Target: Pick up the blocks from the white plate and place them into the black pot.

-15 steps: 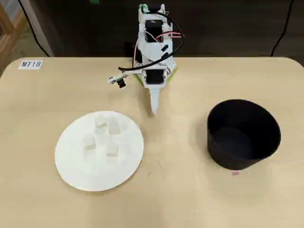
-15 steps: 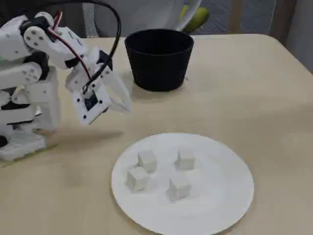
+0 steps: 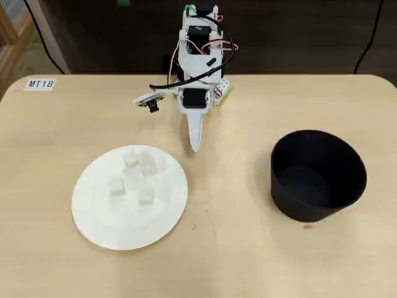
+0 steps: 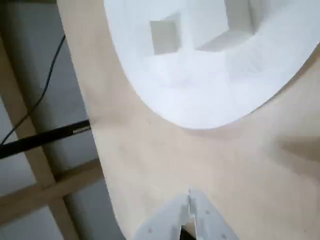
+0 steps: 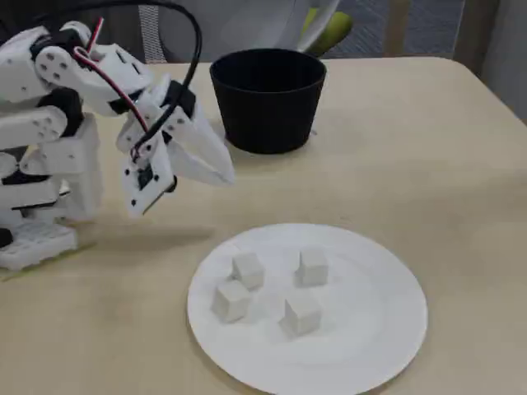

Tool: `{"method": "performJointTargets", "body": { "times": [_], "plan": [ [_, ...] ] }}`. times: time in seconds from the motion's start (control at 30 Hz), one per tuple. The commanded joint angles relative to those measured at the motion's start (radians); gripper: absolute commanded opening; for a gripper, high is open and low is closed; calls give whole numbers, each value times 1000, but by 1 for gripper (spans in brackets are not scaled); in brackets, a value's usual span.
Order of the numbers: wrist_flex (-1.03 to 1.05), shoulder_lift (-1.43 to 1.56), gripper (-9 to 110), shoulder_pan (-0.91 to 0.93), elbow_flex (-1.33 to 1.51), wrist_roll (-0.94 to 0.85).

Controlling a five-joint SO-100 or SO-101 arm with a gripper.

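**Jaws pressed together, hanging short of the plate with all four cubes still on it**

Overhead view: the white two-finger gripper (image 3: 196,146) points down the picture, its tip just beyond the upper right rim of the large round white plate (image 3: 99,230). The four small pale cubes (image 3: 132,178) sit clustered in the plate's upper half, so they lie down and to the left of the jaws. The matte black round pot (image 3: 317,176) stands well apart on the plate's right and looks empty.

Wrist view: the jaws (image 4: 189,210) are pressed together at the bottom edge, holding nothing. The plate (image 4: 210,95) fills the top, with bare wooden table (image 4: 150,165) between it and the tip; two cubes (image 4: 165,36) show.

Fixed view: the gripper (image 5: 224,174) hangs above the table, touching nothing, between the pot (image 5: 268,103) and the plate (image 5: 387,346). The nearest cube (image 5: 247,270) lies ahead of the tip and lower. By my reading, the jaws must spread before descending.
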Motion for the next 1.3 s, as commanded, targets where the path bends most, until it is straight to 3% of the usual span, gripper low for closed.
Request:
{"method": "performJointTargets", "body": {
  "times": [0.0,0.13,0.3,0.47,0.67,0.97,1.27],
  "plan": [
    [34,-2,-2,18,-149,-21],
    [104,-150,-2,112,-385,-25],
    [206,-621,-2,124,-733,-89],
    [353,-927,-2,264,-977,-127],
    [322,-1100,-2,390,-1034,32],
    [265,-1384,-2,396,-1197,373],
    [233,-1704,-2,407,-1474,515]
  ]
}}
